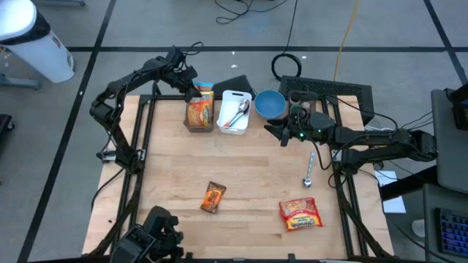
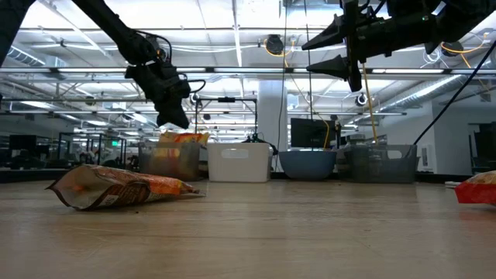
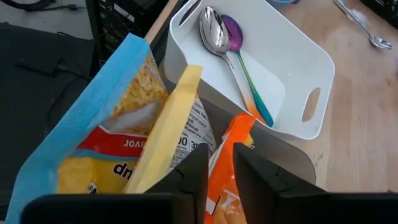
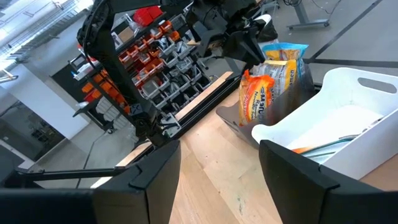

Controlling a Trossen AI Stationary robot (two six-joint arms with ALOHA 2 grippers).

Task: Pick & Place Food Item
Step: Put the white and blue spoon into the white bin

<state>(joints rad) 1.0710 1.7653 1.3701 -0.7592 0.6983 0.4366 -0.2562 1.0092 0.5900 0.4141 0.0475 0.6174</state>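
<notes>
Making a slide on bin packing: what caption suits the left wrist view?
Left end effector above upright snack packets in a clear bin, beside a white tray holding two spoons.

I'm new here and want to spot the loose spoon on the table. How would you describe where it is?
Start at the wooden table and find the blue bowl along its far edge. Toward the near edge from there, beside the right arm, a silver spoon lies flat on bare wood. Unlike the spoons in the white bin, it lies alone outside any container.

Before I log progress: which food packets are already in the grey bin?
The upright packets under the left pincer; the brown packet and red packet lie on the table.
</notes>
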